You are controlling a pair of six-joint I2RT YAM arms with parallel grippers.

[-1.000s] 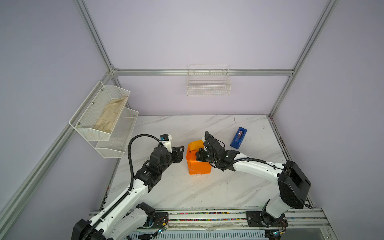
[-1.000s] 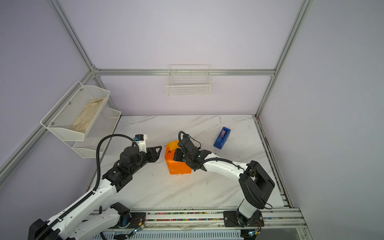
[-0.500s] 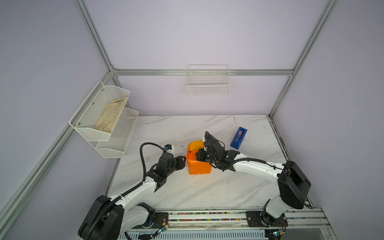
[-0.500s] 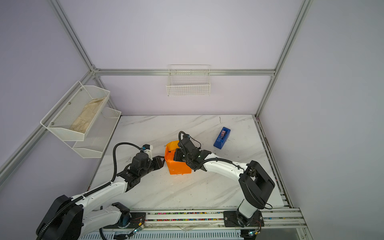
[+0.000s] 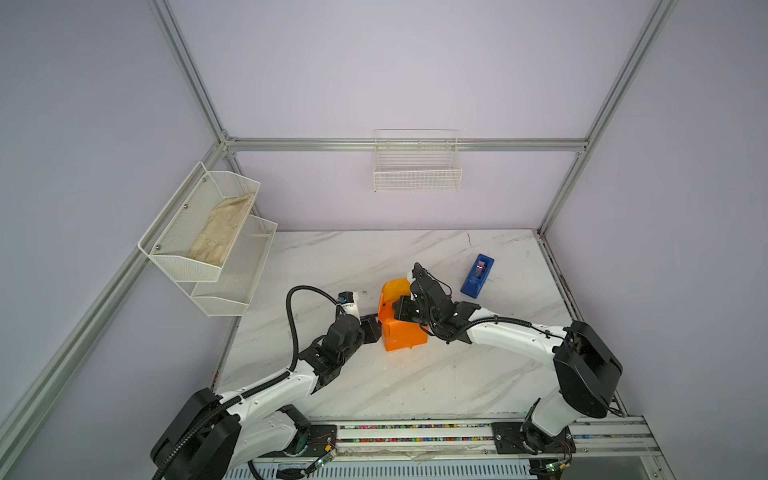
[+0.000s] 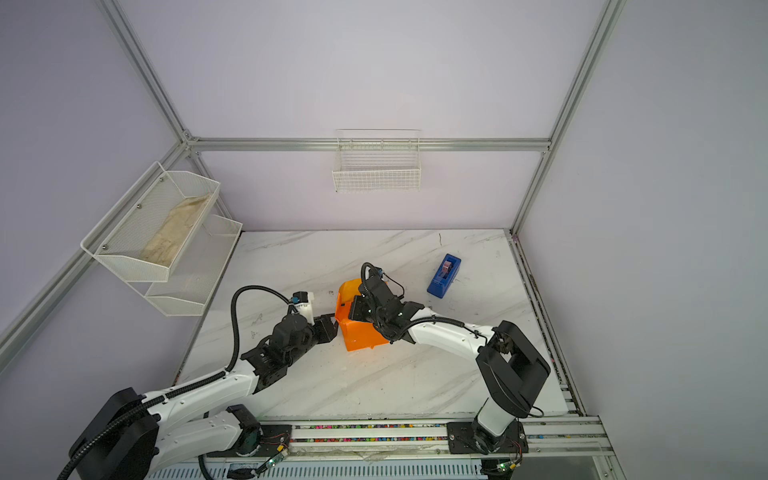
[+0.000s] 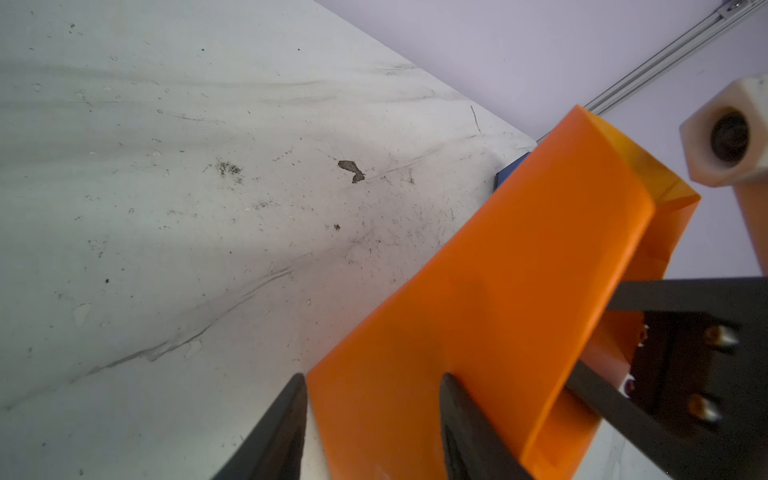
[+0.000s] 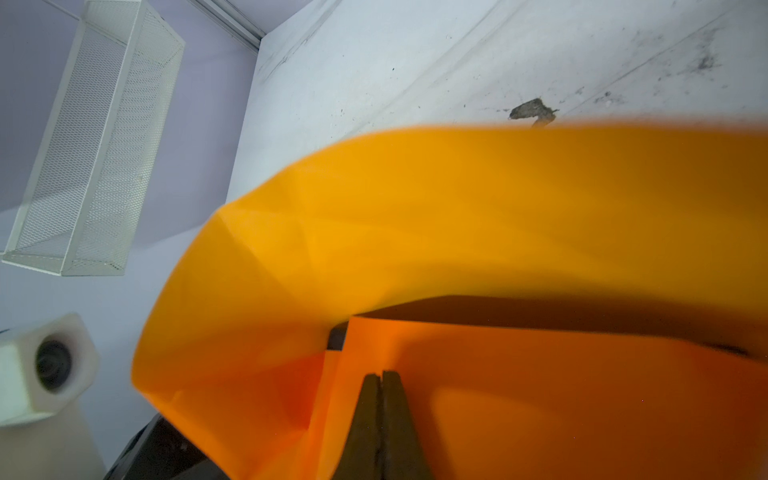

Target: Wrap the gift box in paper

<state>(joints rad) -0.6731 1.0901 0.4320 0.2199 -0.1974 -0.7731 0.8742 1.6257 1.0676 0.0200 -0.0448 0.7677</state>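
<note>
The orange paper [image 5: 401,332] [image 6: 359,332] is folded round the gift box in the middle of the table, with a loose flap standing up at its far end. Paper hides nearly all of the gift box; only a dark sliver [image 8: 336,338] shows at a gap in the folds. My left gripper [image 5: 371,328] [image 7: 374,399] is open, low against the parcel's left side, and its fingers [image 7: 297,415] straddle an orange face. My right gripper [image 5: 403,311] [image 8: 381,376] is shut, its tips resting on the paper on top of the parcel.
A blue tape dispenser [image 5: 477,276] [image 6: 444,276] lies on the table [image 5: 415,382] behind and right of the parcel. A white mesh shelf [image 5: 208,232] holding a beige cloth hangs on the left wall. A wire basket [image 5: 417,166] hangs on the back wall.
My left arm has dropped low and brought its gripper in against the parcel's left side, jaws a little wider. The right gripper has stayed on top of the parcel.
</note>
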